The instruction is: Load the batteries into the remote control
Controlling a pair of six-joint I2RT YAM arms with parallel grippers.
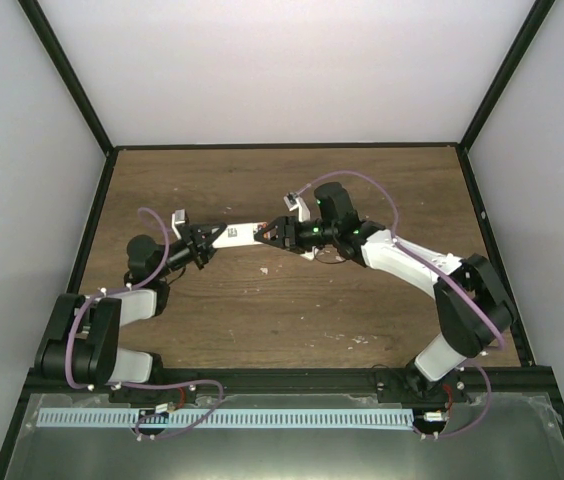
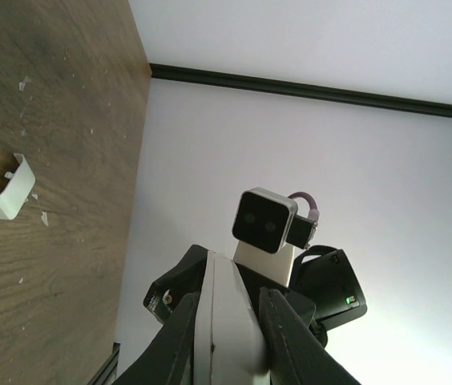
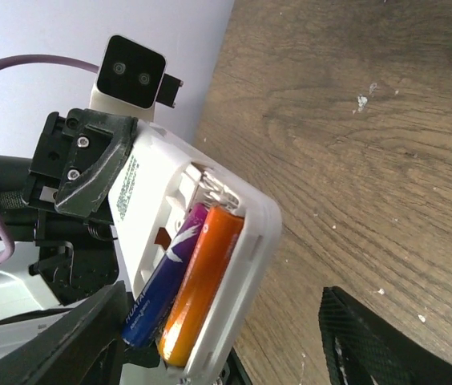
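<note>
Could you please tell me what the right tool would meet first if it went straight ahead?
Most likely the remote control, at its open bay holding the batteries; the left tool holds it there.

White cover [image 2: 10, 188] on wooden table [image 1: 292, 320]

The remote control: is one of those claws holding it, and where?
Yes: the left gripper grips the remote control by the end opposite the batteries.
</note>
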